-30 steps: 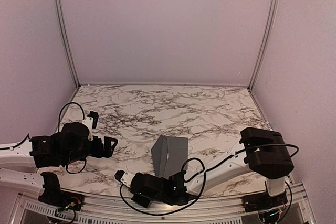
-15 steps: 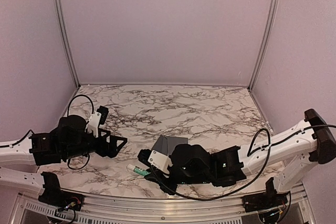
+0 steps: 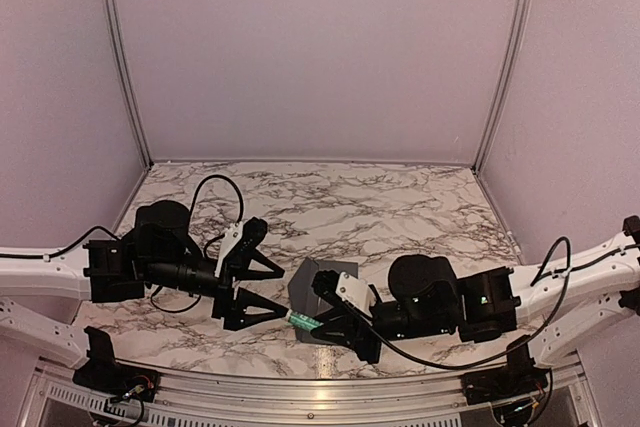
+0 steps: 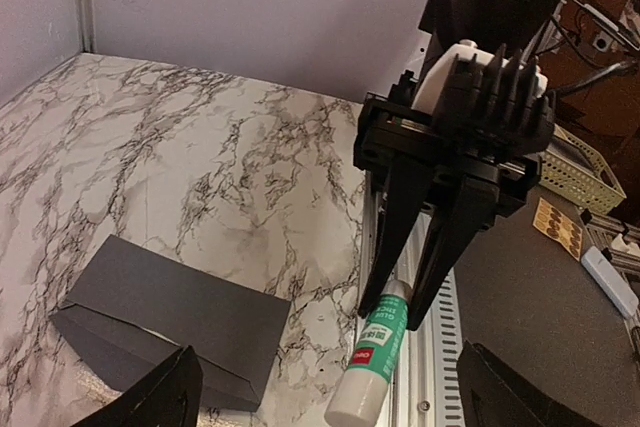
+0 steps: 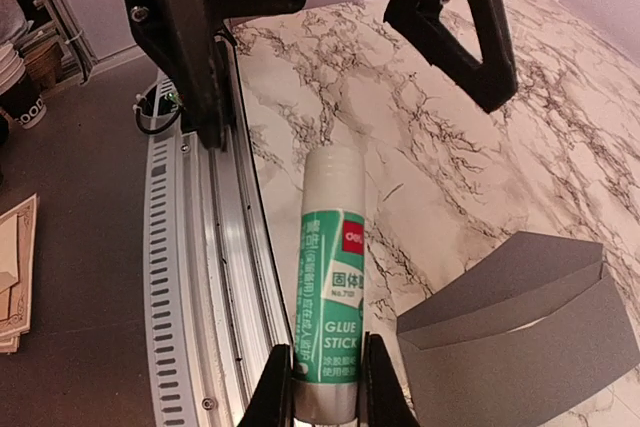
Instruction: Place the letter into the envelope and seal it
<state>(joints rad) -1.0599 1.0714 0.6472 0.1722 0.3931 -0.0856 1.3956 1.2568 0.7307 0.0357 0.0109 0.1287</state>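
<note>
Envelope [image 3: 300, 297] first: it lies flat on the desk [image 3: 400, 207], dark grey, near the front edge and roughly between the two arms, with its flap open and, we judge, not yet glued. We see no cream letter lying loose anywhere, so we take it to be inside already, though we cannot confirm that.

The right gripper [image 5: 328, 387] is clamped narrowly on a white-and-green glue stick [image 5: 330, 297], holding it by its base so the capped end points out toward the other arm. The stick hangs in the air just beside the envelope's near left corner. Facing it, the left gripper [image 3: 282, 294] stands wide, one finger on either side of the stick's line and touching nothing. That arrangement makes sense to us as a setup for uncapping: one arm steadies the body, the other can close on the cap and pull. Sealing is the part that remains.

Our desk has a white marble pattern with dark veins and a ribbed aluminium rail along its near edge. Plain lilac walls close it in on three sides, with metal posts in the back corners.
</note>
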